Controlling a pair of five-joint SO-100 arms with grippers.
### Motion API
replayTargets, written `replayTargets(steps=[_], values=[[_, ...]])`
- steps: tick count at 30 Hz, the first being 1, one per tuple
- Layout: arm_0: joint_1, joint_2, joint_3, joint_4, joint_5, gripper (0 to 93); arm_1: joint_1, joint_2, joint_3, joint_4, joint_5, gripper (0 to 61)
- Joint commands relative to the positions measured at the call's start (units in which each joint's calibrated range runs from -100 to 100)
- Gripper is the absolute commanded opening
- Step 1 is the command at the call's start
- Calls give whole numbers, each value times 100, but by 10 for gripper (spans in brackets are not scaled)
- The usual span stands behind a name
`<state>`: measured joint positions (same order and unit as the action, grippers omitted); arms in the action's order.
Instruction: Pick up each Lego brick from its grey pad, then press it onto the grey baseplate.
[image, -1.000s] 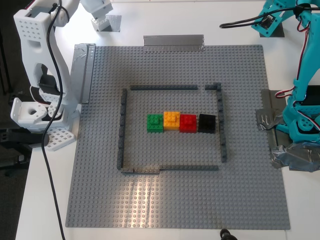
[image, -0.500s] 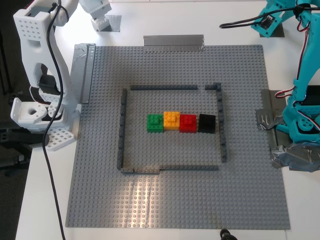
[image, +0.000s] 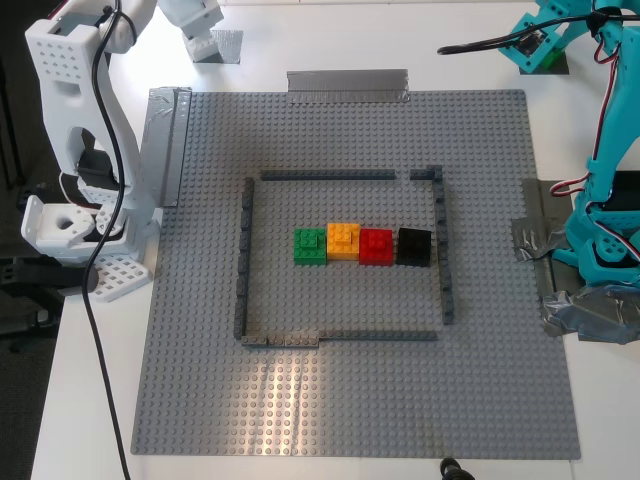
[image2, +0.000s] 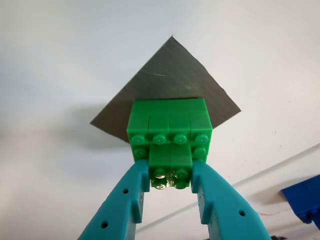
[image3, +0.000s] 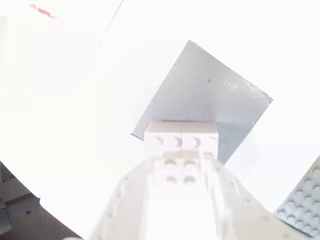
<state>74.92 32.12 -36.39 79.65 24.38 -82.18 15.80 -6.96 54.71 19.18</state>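
Your first hand (image2: 170, 186) is clamped on the green brick (image2: 169, 136) over its grey pad (image2: 167, 85); your second hand (image3: 177, 175) grips the white brick (image3: 181, 140) over its pad (image3: 212, 102).

A bright green square studded plastic brick (image2: 169, 131) with a smaller green piece on top is seen over a dark grey flat square pad (image2: 170, 80). A white studded brick (image3: 182, 141) is seen over a lighter grey pad (image3: 215, 105). The large grey studded square baseplate (image: 350, 400) lies flat, outlined with a dark-grey rectangle.
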Motion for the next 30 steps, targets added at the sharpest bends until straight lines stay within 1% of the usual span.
replayTargets(steps=[1, 5, 11, 15, 20, 22, 24, 27, 30], values=[[78, -182, -194, 58, -52, 0, -48, -422, -12, 103, -60, 3], [78, -628, -194, 318, -262, 0, 17, -662, -85, 176, -69, 3], [-227, -1641, 50, 1368, -394, 0, 46, -1065, -301, 420, -216, 3], [-538, -2491, 826, 1799, -418, 0, 271, -1314, -645, 689, -294, 3], [-872, -3787, 2190, 1742, -399, 0, 692, -1821, -735, 1022, -362, 2], [-1075, -4285, 2732, 1726, -433, 0, 830, -2121, -599, 1128, -401, 2], [-1315, -4774, 3246, 1425, -433, 0, 975, -2439, -338, 1250, -411, 2], [-1641, -5444, 3932, 546, -443, 0, 1221, -2834, 24, 1527, -455, 2], [-1997, -6045, 4736, -455, -692, 0, 1577, -3460, 710, 1592, -445, 2]])
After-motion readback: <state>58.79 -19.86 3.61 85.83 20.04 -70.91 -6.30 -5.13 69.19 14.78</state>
